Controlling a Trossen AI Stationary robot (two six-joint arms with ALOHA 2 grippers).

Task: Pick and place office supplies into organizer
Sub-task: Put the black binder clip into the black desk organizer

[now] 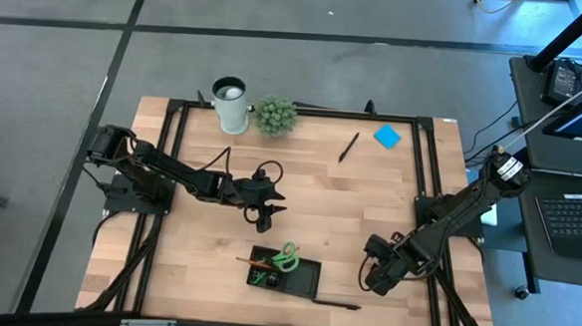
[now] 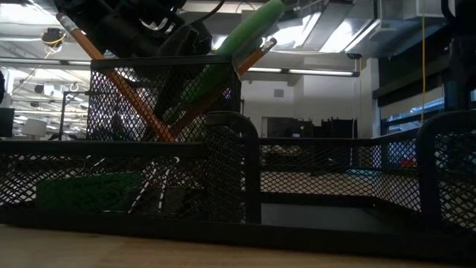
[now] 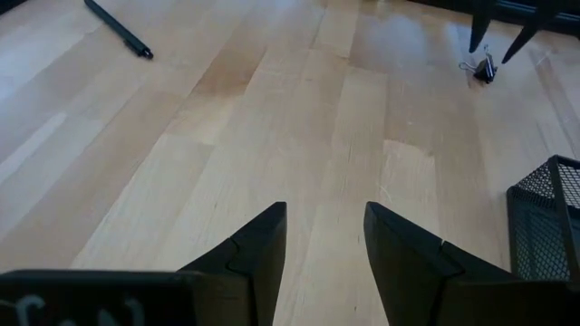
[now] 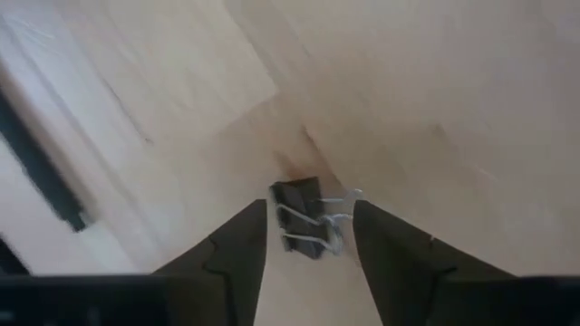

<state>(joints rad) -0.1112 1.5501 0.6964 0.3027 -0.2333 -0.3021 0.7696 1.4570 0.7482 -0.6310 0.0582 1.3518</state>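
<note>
The organizer (image 1: pixel 300 275), a black mesh tray, stands near the table's front edge. It holds green-handled scissors (image 1: pixel 285 257) and orange pencils (image 1: pixel 258 265), which lean against its mesh wall in the low view (image 2: pixel 119 82). My right gripper (image 1: pixel 373 277) is to the right of the organizer, low over the table and open. Its fingers stand on either side of a small black binder clip (image 4: pixel 302 217) that lies on the wood. I cannot tell whether they touch it. My left gripper (image 1: pixel 265 214) hovers open and empty above the table's middle, beyond the organizer.
A black pen (image 1: pixel 348 146) and a blue sticky-note pad (image 1: pixel 387 137) lie at the far right. Another black pen (image 1: pixel 335 304) lies by the front edge. A white cup (image 1: pixel 230 104) and a small plant (image 1: pixel 275 114) stand at the far edge.
</note>
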